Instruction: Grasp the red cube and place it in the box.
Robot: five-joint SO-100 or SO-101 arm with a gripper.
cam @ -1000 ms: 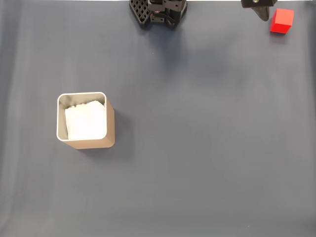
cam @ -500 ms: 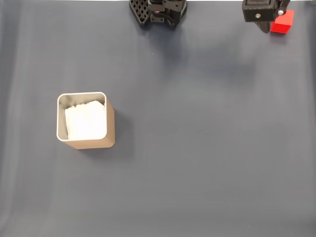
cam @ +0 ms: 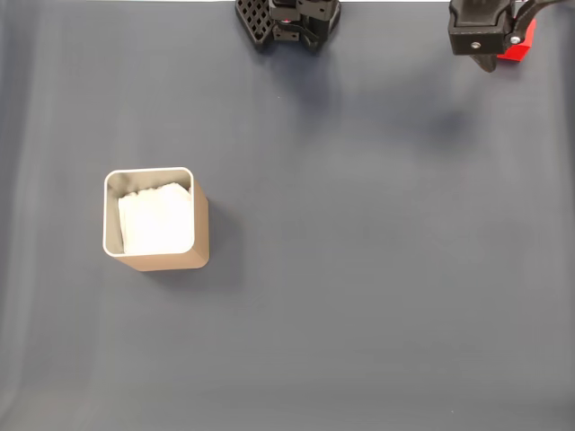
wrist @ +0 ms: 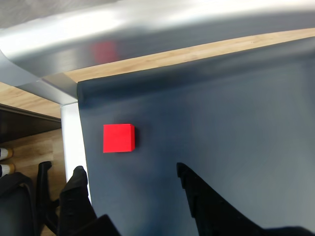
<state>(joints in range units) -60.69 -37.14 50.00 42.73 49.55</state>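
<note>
Red cube [wrist: 118,138] lies ahead of spread fingers [wrist: 206,201].

The cube [wrist: 118,138] looks matt red, beside a matt dark mat [wrist: 221,123]. The box [cam: 157,259] looks smooth tan with a pale, perhaps metal rim, white lining inside.

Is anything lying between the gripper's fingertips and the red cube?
No. In the wrist view only bare dark mat separates the open gripper from the red cube.

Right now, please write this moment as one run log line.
phase: approach | gripper: open, above red cube, no contact | red cube: on mat near corner | box: far away, without cube
</note>
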